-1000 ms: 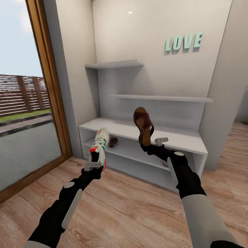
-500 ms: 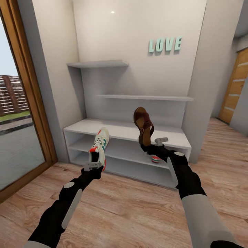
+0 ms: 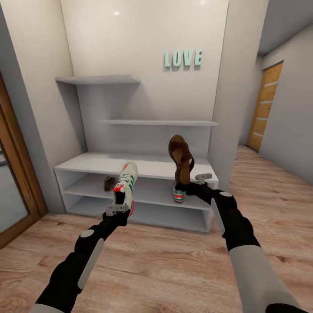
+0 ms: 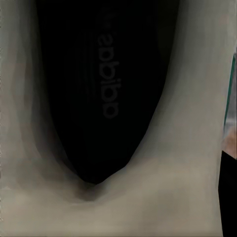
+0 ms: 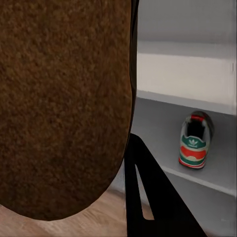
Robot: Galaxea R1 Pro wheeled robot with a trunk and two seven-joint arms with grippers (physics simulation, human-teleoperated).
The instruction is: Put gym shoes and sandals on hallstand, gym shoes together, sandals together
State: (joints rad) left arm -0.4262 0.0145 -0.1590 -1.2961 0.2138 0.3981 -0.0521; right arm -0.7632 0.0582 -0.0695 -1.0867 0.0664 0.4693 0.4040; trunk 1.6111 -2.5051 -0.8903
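One gym shoe (image 3: 125, 186) stands toe-up in the left gripper (image 3: 117, 210), which pinches it at the heel end, in front of the hallstand (image 3: 95, 163). In the left wrist view the shoe's dark inside (image 4: 98, 89) with mirrored lettering sits close to the lens. One sandal (image 3: 181, 158) is held upright by the right gripper (image 3: 191, 186), clamped on its lower end; its brown sole (image 5: 64, 103) is close up in the right wrist view. The second gym shoe (image 3: 178, 194) rests on the hallstand's middle shelf, heel outward, just behind the right gripper, and also shows in the right wrist view (image 5: 195, 140). The second sandal (image 3: 109, 183) lies on the same shelf, well to the left, just beside the held shoe in the head view. Wood-plank corridor floor (image 3: 165, 261) spreads below both arms. Mint "LOVE" letters (image 3: 183, 58) hang on the wall above the stepped shelves, and a wooden door (image 3: 264, 108) stands far right.
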